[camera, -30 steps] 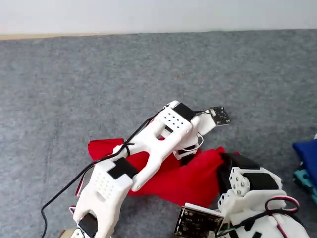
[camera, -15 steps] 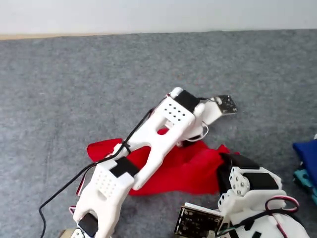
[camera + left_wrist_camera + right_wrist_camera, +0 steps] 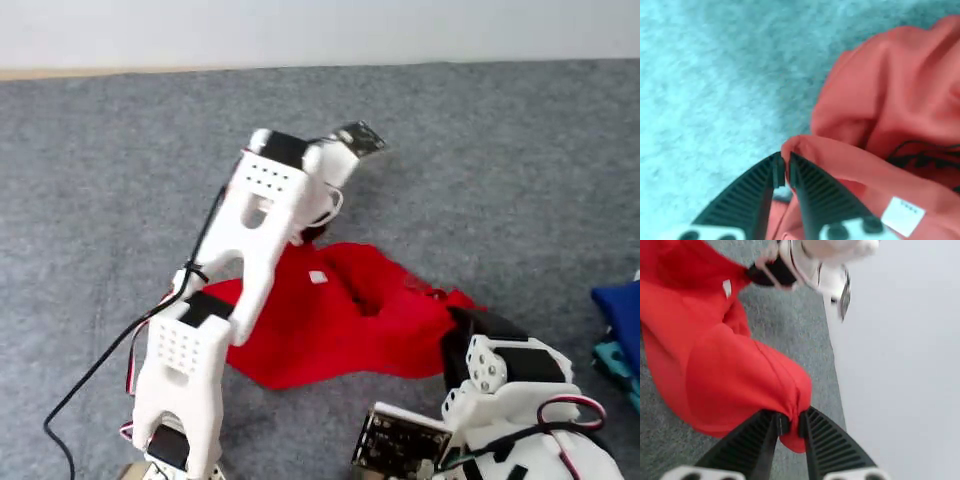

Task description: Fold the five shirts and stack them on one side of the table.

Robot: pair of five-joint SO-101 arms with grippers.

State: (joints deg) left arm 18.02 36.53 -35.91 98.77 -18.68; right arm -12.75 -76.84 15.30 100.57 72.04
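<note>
Red shirt [image 3: 340, 320]: one item, crumpled and partly spread on the grey surface [image 3: 500, 150], between the two arms. We note a white label [image 3: 318, 277] on its upper face. No fold made in it yet, and it is not flat.

Left claw [image 3: 782, 170]: closed on a rim of the red shirt, with the cloth pinched between the tips. In the high view we place it at the shirt's far edge.

Right claw [image 3: 789, 425]: closed on a bunched end of the same shirt, on the side nearest that arm's base. The cloth gathers into a wad at the jaws.

Blue cloth [image 3: 622, 320] and teal cloth [image 3: 612, 358]: at the right edge of the surface, well apart from the red shirt. We take them for others of the five. Too little shows to say whether they are folded.

Step in hand, as we judge it: spreading the red shirt, held at two ends, ahead of its first fold. This item is at an early stage.

Next move calls for drawing the two held ends apart until the cloth lies taut. Both ends then go down together so that no crease is trapped underneath. We caution that the right claw's bunched hold may leave that end wadded. A fresh grip at a corner may be wanted.
</note>
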